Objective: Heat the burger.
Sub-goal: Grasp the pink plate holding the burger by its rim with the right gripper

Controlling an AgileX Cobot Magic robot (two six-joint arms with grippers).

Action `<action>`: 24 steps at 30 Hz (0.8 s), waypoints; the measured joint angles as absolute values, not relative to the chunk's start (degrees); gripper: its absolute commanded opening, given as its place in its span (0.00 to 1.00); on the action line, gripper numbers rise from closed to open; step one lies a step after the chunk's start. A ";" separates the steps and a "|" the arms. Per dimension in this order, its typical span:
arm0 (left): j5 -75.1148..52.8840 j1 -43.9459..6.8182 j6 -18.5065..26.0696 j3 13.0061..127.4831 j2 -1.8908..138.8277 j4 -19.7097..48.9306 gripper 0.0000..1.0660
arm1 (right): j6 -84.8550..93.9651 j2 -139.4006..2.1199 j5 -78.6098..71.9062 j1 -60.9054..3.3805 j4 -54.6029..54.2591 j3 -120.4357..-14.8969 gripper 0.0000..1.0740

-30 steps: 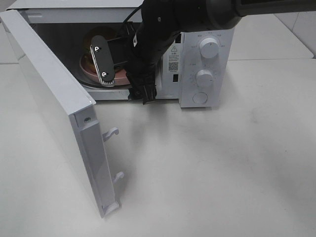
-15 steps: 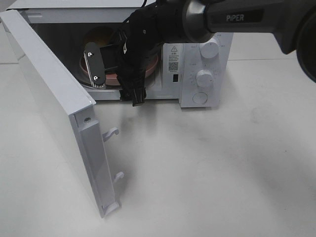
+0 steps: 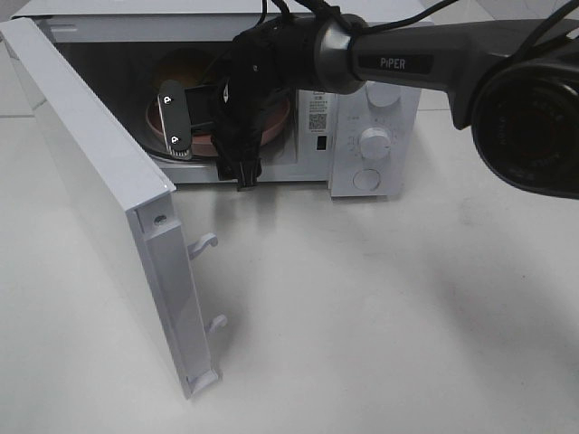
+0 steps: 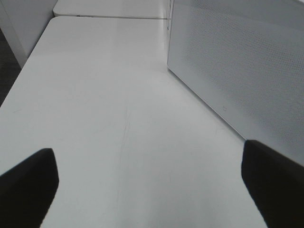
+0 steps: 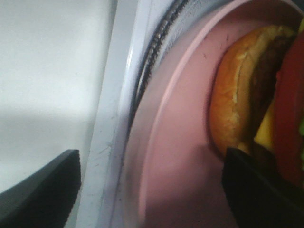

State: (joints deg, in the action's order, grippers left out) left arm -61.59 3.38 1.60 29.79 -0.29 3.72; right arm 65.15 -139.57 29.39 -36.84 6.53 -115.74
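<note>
A robotics test bench rather than a home kitchen: a white microwave (image 3: 371,108) stands alone, door (image 3: 99,199) swung wide, on a bare white table (image 3: 380,307), with a second white tabletop (image 4: 109,8) butted up behind. A dark robot arm (image 3: 398,63) lettered "PIPER" reaches across it, and a large black camera housing (image 3: 534,117) looms at the frame's edge.

Bright even overhead light, soft shadows on white table (image 3: 380,307), right wrist close-up blurred, dim
</note>
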 measured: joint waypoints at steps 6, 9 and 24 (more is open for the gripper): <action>-61.59 3.38 1.60 29.79 -0.29 3.72 0.92 | 65.15 -139.97 29.45 -35.58 6.02 -115.79 0.71; -61.59 3.38 1.60 29.79 -0.29 3.72 0.92 | 65.15 -140.03 29.45 -35.47 5.96 -115.79 0.71; -61.59 3.38 1.60 29.79 -0.29 3.72 0.92 | 64.97 -140.95 31.23 -35.98 4.18 -116.31 0.00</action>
State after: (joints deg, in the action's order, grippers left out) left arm -61.59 3.38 1.60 29.79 -0.29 3.72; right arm 64.97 -140.95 31.23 -35.98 4.18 -116.31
